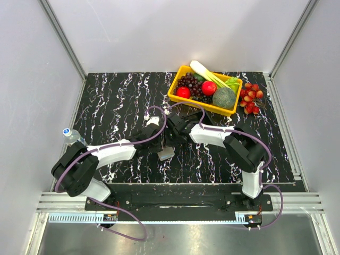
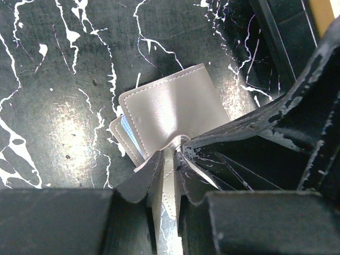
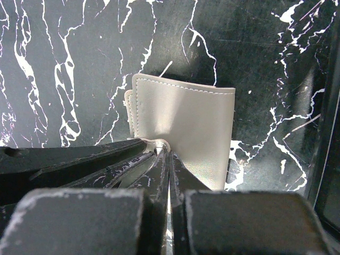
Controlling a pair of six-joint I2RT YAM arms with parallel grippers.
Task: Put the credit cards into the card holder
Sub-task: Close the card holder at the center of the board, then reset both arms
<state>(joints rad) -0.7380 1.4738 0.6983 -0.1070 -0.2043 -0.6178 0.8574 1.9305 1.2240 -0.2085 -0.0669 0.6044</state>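
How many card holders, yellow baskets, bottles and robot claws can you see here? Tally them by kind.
card holder: 1
yellow basket: 1
bottle: 1
claws: 2, the left claw and the right claw
Total: 5

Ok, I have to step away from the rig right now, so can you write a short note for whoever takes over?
Left gripper: shut on a flap of the card holder, near its fold.
Right gripper: shut on the same card holder, pinching right beside the left one.
Card holder: mid-table between the arms, flaps partly apart, on or just above the table; cannot tell which.
Credit cards: none loose in any view. A pale blue edge shows between the flaps; cannot tell if it is a card.
Done: no card confirmed inside.
Left: locate the cards, insert them, release.
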